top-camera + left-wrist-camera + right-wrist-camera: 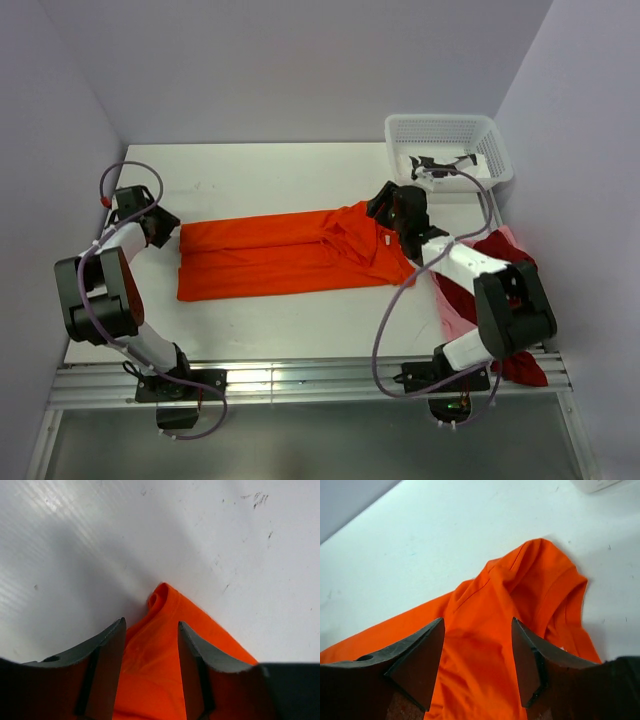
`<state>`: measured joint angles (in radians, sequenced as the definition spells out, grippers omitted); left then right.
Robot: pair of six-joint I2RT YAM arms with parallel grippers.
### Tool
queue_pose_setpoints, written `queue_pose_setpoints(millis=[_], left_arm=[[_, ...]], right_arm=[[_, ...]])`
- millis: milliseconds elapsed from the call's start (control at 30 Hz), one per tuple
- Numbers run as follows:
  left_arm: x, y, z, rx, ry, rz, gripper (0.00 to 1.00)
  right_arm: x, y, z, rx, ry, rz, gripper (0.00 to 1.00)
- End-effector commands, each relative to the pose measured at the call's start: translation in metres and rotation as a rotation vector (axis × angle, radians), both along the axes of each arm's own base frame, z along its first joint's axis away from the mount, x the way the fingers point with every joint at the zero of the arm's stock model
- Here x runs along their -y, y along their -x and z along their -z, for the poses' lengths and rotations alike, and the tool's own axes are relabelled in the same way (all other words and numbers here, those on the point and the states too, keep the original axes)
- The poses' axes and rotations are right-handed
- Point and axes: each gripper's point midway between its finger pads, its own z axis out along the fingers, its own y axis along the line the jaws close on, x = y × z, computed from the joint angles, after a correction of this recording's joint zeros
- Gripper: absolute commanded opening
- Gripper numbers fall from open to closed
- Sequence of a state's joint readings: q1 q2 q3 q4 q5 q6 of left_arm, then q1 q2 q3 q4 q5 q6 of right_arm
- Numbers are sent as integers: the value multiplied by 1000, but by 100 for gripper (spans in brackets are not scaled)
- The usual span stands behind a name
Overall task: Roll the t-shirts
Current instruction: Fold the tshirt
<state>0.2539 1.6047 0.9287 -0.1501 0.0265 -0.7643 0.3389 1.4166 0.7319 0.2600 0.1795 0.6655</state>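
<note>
Orange t-shirt (280, 255) lies folded into a long strip across the tabletop (300, 175), with its hem corner beneath my left tool (151, 624) and its collar end beneath my right tool (477, 622). Both tools have their fingers apart and grip nothing. To start the roll well, I judge I should pinch one end through all its layers, keep the edges square, and turn it over tightly without dragging the strip sideways.

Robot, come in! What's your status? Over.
Left pincer open, right pincer open, nothing held. Orange t-shirt flat, not rolled yet. Nothing lying on it.
</note>
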Motion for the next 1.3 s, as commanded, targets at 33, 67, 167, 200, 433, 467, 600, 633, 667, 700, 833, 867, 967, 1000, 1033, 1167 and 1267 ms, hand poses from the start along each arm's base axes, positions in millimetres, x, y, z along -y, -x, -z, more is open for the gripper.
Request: queue_pose_setpoints(millis=[33,67,167,200,433,467,600,633,667,700,833,867,967,1000,1033,1167,1267], left_arm=[[0,-23,-2,22,13,47,51],[0,-26,2,12,17,54,50],[1,-30,10,-4,20,75,49],[1,-32,11,-1,23,81,49],[3,-42,16,0,45,94,47],[4,-42,18,-4,46,98,47],[4,-44,19,-4,49,104,45],[4,-45,19,-4,50,105,44],[4,-45,21,-9,49,105,44],[5,-45,22,-10,52,107,44],[5,-48,24,-15,57,110,44],[4,-48,25,-16,57,111,44],[6,-52,26,-18,65,122,44],[5,-52,28,-22,67,121,43],[6,-53,29,-24,71,127,43],[8,-52,30,-23,75,134,28],[8,-52,29,-23,69,134,4]], right_arm=[[-11,-27,16,-84,12,-92,62],[-9,-30,21,-102,11,-86,62],[-8,-42,33,-131,1,-67,61],[-7,-43,35,-135,-2,-63,61],[-2,-64,48,-156,-31,-13,61],[-3,-67,51,-151,-37,-12,61],[0,-74,59,-162,-48,0,61],[0,-76,61,-162,-55,-1,61],[0,-79,61,-158,-62,2,61],[1,-81,65,-164,-64,6,61],[1,-91,63,-149,-66,12,60],[1,-93,63,-149,-68,15,58],[2,-98,61,-141,-74,15,54],[2,-97,62,-141,-74,14,53],[2,-98,60,-138,-80,10,51],[1,-101,59,-130,-87,2,36],[2,-103,55,-114,-99,3,17]])
